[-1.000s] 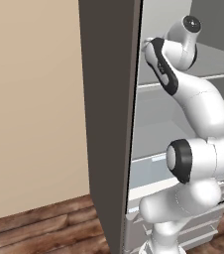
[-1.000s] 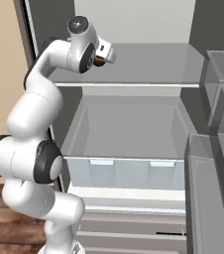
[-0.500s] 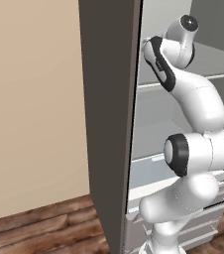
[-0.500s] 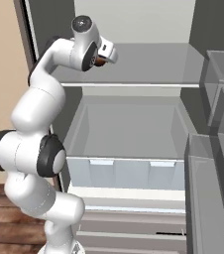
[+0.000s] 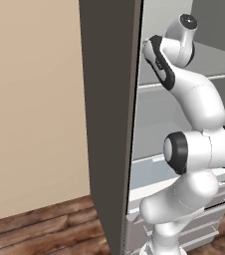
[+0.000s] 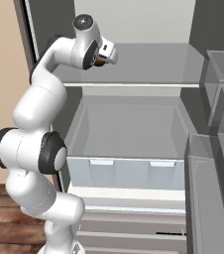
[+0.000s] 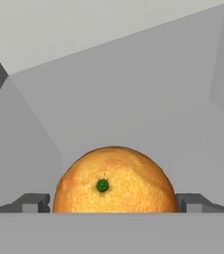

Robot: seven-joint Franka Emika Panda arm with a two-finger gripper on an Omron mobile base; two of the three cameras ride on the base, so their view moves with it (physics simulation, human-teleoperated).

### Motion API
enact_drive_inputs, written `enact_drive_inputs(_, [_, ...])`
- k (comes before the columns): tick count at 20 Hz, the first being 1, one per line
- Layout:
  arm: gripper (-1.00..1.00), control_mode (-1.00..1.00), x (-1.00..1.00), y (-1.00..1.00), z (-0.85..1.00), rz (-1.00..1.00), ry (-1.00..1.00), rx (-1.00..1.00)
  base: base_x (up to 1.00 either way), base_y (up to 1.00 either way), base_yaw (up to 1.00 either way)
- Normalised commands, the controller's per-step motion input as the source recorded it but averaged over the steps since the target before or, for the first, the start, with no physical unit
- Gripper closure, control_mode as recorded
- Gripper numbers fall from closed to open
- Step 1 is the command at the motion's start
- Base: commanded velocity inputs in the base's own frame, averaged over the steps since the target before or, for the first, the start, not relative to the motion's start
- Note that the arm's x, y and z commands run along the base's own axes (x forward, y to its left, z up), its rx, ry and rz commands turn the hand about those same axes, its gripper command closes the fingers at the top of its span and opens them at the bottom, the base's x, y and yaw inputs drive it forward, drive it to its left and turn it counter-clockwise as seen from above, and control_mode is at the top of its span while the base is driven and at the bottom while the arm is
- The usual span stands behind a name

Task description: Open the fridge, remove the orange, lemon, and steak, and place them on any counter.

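The fridge (image 6: 134, 64) stands open, its grey door (image 5: 109, 124) swung out along the right of the right base view and its pale grey shelved interior facing the robot. The white arm reaches up and in over the upper shelf (image 6: 148, 74), with the end effector (image 6: 106, 53) just above that shelf near its left side.

In the hand view the orange (image 7: 115, 181) sits directly ahead, large and centred, its small green stem dot facing the camera. The two dark fingertips (image 7: 32, 202) rise on either side of it, one at each flank, so the end effector is spread wide with the fruit between the fingers. Whether the pads already touch the peel is hard to say from this angle; a sliver of gap seems to remain on each side. The orange appears to rest on the shelf near its left side.

Below the shelf, a clear crisper drawer (image 6: 129, 171) sits closed, with bins on the right-hand door (image 6: 218, 149) visible at the edge of the right base view.
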Motion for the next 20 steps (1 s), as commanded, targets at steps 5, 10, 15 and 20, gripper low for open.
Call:
enact_drive_inputs(5, [-1.0, -1.0, 0.0, 0.0, -0.04, 0.0, 0.0, 0.0, 0.0, 0.0, 0.0])
enact_drive_inputs(10, [1.0, -1.0, 0.0, 0.0, 0.0, 0.0, 0.0, 0.0, 0.0, 0.0, 0.0])
enact_drive_inputs(15, [1.0, -1.0, 0.0, 0.0, 0.0, 0.0, 0.0, 0.0, 0.0, 0.0, 0.0])
enact_drive_inputs(20, [1.0, -1.0, -0.02, 0.0, 0.0, 0.0, 0.0, 0.0, 0.0, 0.0, 0.0])
